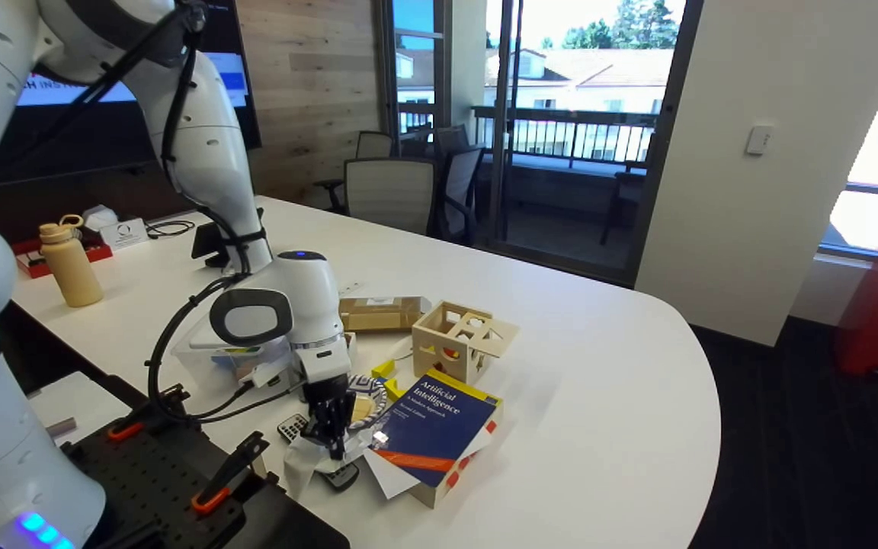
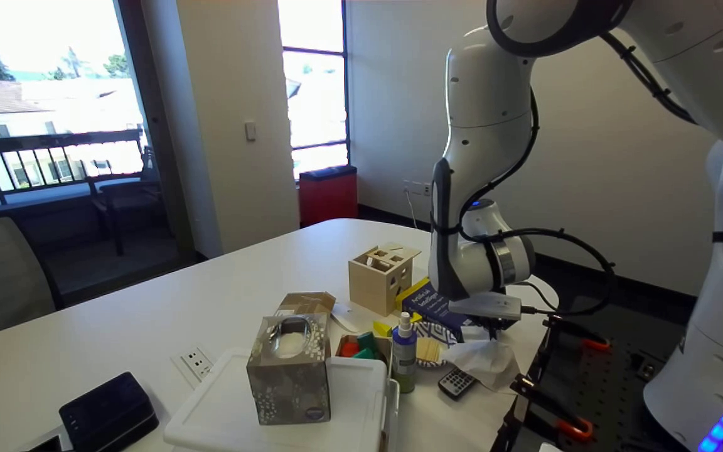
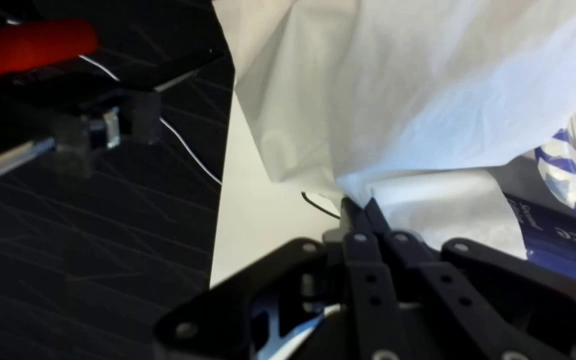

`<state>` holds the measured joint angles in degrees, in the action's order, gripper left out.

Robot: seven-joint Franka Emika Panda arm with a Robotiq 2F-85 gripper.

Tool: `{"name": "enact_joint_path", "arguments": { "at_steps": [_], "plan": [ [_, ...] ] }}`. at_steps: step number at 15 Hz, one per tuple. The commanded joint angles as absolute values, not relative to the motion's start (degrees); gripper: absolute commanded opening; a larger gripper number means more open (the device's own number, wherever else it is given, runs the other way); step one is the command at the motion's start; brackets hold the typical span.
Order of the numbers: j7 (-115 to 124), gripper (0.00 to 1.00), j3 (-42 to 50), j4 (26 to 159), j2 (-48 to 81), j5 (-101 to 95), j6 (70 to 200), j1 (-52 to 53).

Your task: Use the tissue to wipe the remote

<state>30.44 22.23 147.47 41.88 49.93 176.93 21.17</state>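
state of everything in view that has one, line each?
gripper: shut on tissue
tissue: pinched, creased, hiding part of the remote
remote: partly covered, button end showing
book: closed, front cover up
wooden shape box: lid jutting past one side
tissue box: upright, top slot open
spray bottle: upright
tan bottle: upright, cap on
wall screen: lit

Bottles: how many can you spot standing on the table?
2: a tan bottle by the red tray, and a blue spray bottle between the tissue box and the remote, each in an exterior view. Others may be hidden behind the arm.
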Motion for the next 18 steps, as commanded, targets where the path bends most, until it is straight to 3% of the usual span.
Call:
{"name": "enact_joint_path", "arguments": {
  "at_steps": [1, 5, 18],
  "plan": [
    [30.3, 0.00, 22.4, 146.9, 40.4, 49.5, 174.7, 21.3],
    [28.8, 0.00, 20.7, 145.6, 39.7, 49.4, 174.9, 19.8],
    [18.5, 0.00, 0.8, 143.1, 36.7, 44.2, 171.2, -2.3]
  ]
}}
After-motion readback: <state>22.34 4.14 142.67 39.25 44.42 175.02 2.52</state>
